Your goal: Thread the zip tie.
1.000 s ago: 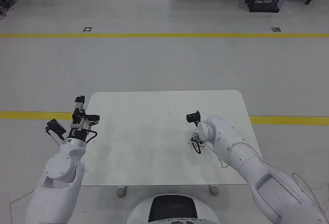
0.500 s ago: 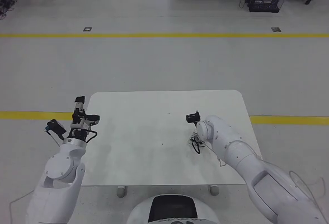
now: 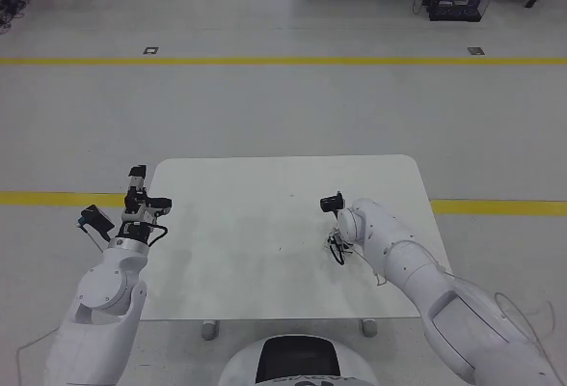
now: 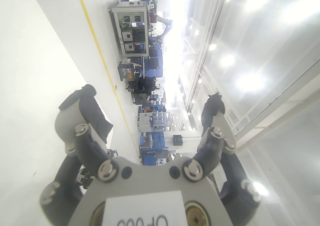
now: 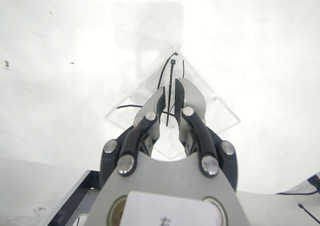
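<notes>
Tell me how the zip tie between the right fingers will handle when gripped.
Likely floppy: the zip tie is a long thin strip, and its neighbour lies curved. Probably very light, so it may shift on the clear tray as the right gripper closes. Being thin, it could slip or twist between the pads.

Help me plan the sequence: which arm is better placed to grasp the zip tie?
Right. The right gripper is nearly shut astride the zip tie on the clear plate. The left gripper, open, points off the table into the room.
</notes>
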Robot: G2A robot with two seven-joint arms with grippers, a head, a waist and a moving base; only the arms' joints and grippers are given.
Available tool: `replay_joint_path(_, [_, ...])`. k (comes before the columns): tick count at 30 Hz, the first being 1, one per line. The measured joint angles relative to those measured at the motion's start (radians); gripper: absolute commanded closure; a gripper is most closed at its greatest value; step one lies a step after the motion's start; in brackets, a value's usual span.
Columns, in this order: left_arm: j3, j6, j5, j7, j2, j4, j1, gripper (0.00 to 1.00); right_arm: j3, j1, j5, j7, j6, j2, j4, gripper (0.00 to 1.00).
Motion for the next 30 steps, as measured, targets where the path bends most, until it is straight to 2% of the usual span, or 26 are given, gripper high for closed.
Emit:
replay_joint_path(5, [0.0,0.0,0.0,0.0,0.0,0.0,0.0,0.0,0.0,0.005,-0.001,-0.001,-0.004,-0.008,0.017,1.0])
replay_joint_path(13, [0.0,0.0,0.0,0.0,0.0,0.0,0.0,0.0,0.009,0.016,0.002,-0.006,-0.01,-0.015,0.037,1.0])
replay_joint_path(18, [0.0,0.0,0.0,0.0,0.0,0.0,0.0,0.0,0.032,0.017,-0.009,-0.007,-0.007,-0.003,0.01,1.0])
replay_joint_path(24, [0.0,0.0,0.0,0.0,0.0,0.0,0.0,0.0,0.106,-0.012,-0.008,0.011,-0.045,0.04,-0.088,1.0])
replay_joint_path(30, [0.0,0.0,0.0,0.0,0.0,0.0,0.0,0.0,0.209,-0.097,-0.042,0.059,-0.066,0.103,-0.269,1.0])
